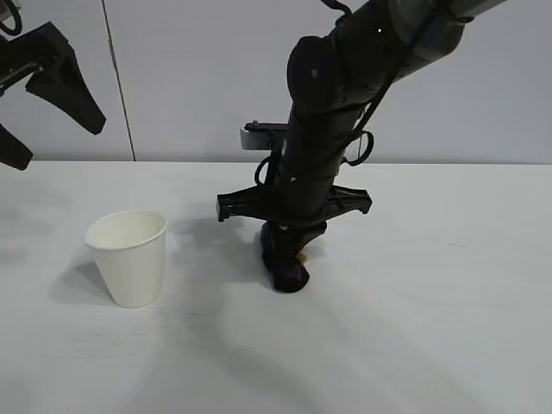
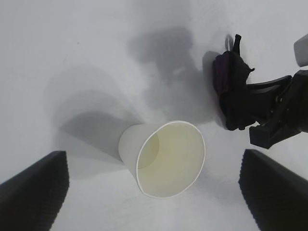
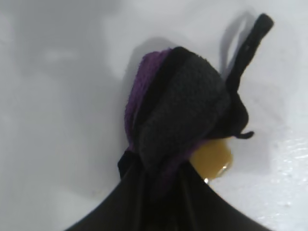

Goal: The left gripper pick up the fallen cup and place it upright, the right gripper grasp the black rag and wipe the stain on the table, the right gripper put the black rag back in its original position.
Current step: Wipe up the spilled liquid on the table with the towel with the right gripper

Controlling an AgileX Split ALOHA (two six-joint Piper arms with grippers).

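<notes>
Closest to the exterior camera stands the cup (image 1: 129,257), upright at about 8 o'clock on the table (image 1: 431,328), so its step looks done. At centre the right gripper (image 1: 289,263) points steeply down with its fingers closed on the rag (image 1: 287,272), whose lower end touches the table just beside the stain (image 1: 302,257). Only an amber edge of the stain shows past the cloth. To wipe well, I think the rag must press flat and sweep fully across the blotch, toward 3 o'clock. Up at 10 o'clock the left gripper (image 1: 43,95) hangs with fingers wide apart, holding nothing.
</notes>
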